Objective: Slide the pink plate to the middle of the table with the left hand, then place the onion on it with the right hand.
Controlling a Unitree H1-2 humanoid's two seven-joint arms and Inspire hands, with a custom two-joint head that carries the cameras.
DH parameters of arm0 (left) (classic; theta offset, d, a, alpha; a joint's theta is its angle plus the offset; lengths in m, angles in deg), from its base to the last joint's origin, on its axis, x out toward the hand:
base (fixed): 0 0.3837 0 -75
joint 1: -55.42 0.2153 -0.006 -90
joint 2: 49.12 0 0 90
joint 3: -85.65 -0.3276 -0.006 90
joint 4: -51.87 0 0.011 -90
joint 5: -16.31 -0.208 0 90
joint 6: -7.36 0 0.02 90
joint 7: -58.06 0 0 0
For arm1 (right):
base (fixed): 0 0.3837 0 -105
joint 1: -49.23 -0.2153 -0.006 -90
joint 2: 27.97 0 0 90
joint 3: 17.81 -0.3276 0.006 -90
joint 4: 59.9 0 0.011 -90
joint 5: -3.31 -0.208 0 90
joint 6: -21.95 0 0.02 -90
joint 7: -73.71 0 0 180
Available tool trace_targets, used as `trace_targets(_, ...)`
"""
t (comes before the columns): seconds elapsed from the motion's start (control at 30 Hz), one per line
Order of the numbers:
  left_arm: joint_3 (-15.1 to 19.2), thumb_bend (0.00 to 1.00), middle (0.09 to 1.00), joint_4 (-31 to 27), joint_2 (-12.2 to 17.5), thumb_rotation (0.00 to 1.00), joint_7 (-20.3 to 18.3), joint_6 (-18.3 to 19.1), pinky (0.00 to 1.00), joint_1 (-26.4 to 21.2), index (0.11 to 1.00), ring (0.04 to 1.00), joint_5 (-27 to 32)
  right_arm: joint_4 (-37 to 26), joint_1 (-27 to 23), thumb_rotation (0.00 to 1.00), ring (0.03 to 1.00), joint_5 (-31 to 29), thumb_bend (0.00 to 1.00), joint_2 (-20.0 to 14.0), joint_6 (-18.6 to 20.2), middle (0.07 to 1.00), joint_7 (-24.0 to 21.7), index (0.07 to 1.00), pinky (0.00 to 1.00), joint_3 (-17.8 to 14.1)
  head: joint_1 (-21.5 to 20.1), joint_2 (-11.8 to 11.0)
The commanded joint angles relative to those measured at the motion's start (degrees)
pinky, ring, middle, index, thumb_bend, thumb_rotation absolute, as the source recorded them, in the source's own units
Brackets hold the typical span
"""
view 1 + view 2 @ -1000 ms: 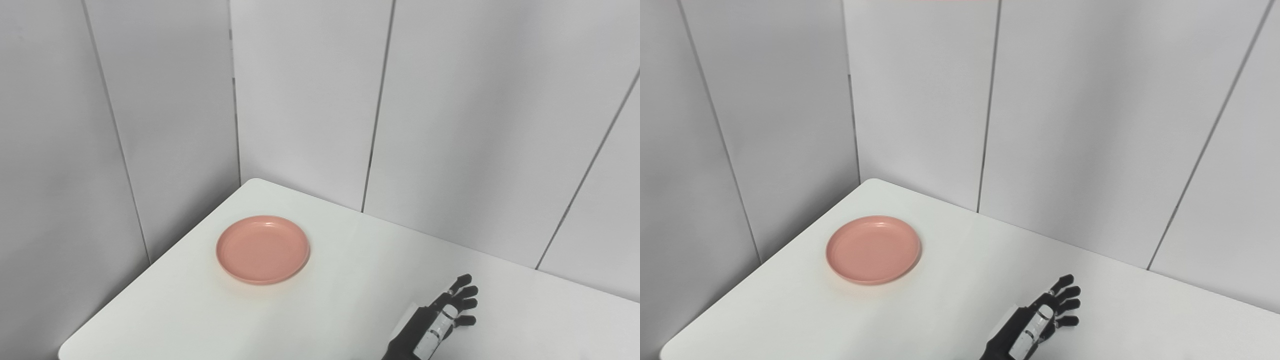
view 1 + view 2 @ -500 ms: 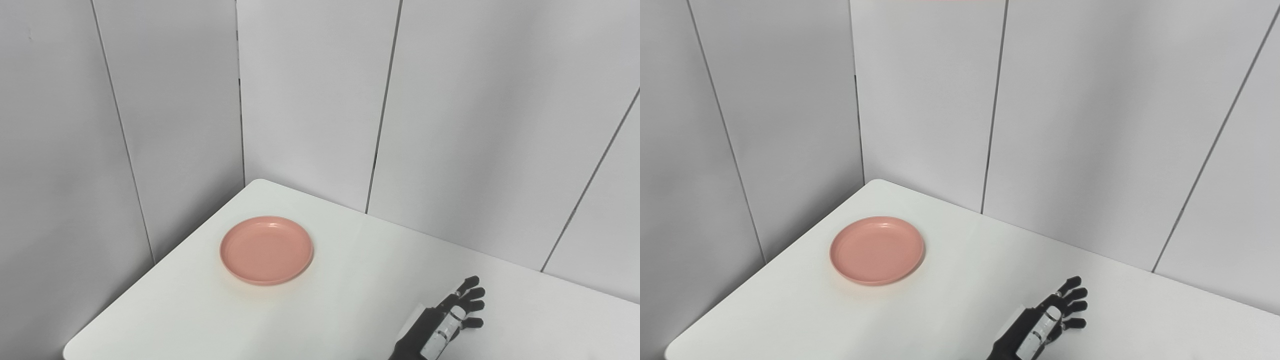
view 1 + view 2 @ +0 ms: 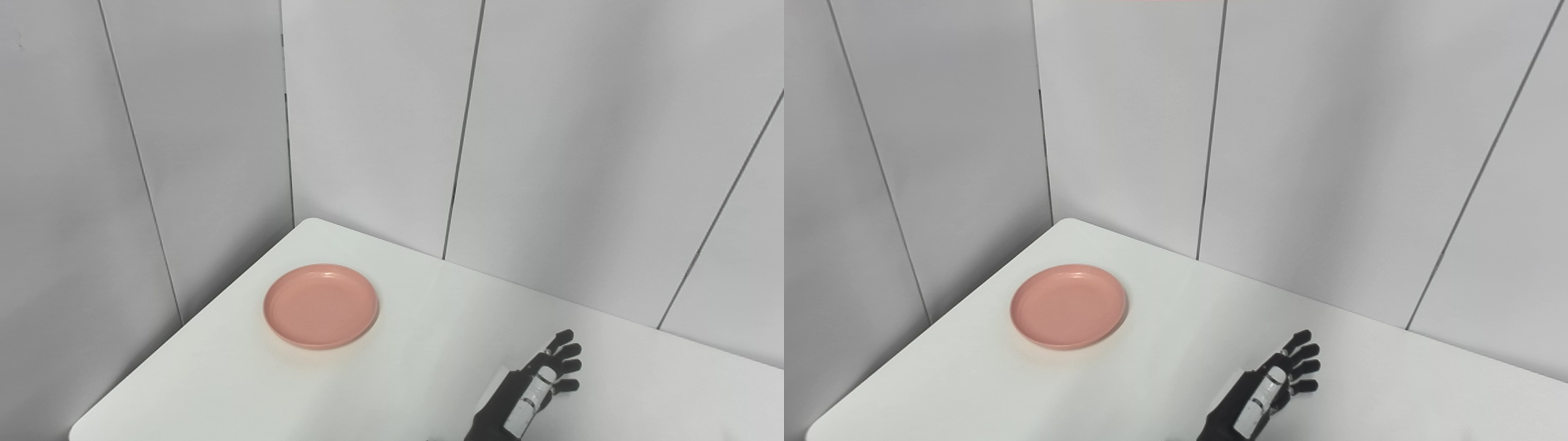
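While my one visible hand (image 3: 533, 392), open and empty at lower right, waits, I'd push the pink plate (image 3: 321, 305) rightward by its left rim.

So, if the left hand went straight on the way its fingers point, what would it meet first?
The way looks free: the left hand points over the table, away from the pink plate, probably toward the wall.

Left hand (image 3: 527, 392) — black shell, black fingers (image 3: 566, 351), white-silver back panel.
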Motion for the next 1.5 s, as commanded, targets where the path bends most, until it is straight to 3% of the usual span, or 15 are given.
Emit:
trace_targets(0.0, 0.49, 0.5, 0.954, -2.25, -0.55, 1.0, 0.87, 1.15, 0.9, 1.31, 0.938, 0.935, -1.08, 0.75, -0.34, 0.94, 0.877, -0.35, 0.39, 0.77, -1.48, 0.919, 0.26, 0.913, 0.94, -0.09, 0.03, -0.07)
trace_targets(0.2, 1.44, 0.49, 0.964, -7.31, -0.18, 1.0, 1.46, 3.82, 0.92, 1.29, 0.947, 0.947, -1.76, 1.79, -0.67, 0.91, 0.844, 0.07, 0.4, 0.59, -2.68, 0.883, 0.16, 0.882, 0.89, 0.04, 0.24, -0.28)
trace_targets(0.37, 2.65, 0.49, 0.978, -11.27, 0.31, 1.0, 1.66, 5.43, 0.95, 0.73, 0.959, 0.964, -1.94, 0.52, -0.52, 0.9, 0.838, 0.53, 0.38, 1.02, -0.66, 0.882, 0.81, 0.88, 0.89, 0.1, 0.38, -0.49)
trace_targets(0.53, 4.37, 0.49, 0.981, -15.3, 0.91, 1.0, 2.66, 7.73, 0.94, -0.14, 0.969, 0.965, -2.27, 0.88, -0.61, 0.9, 0.839, 0.63, 0.39, 1.25, -1.2, 0.882, 0.87, 0.879, 0.9, 0.24, 0.53, -0.72)
trace_targets(1.23, 13.78, 0.5, 0.988, -22.6, 6.93, 1.0, 3.05, 7.42, 0.98, -3.49, 0.973, 0.977, 2.75, 1.95, -1.11, 0.87, 0.802, 0.78, 0.35, 1.3, -1.71, 0.85, 0.84, 0.852, 0.91, 0.2, 0.89, -1.22)
trace_targets(1.47, 16.63, 0.5, 0.99, -25.26, 8.85, 1.0, 5.27, 7.79, 0.98, -3.98, 0.978, 0.975, 1.3, 1.93, -1.22, 0.87, 0.791, 0.9, 0.35, 1.25, -1.19, 0.838, 1.02, 0.844, 0.9, 0.1, 1.19, -1.31)
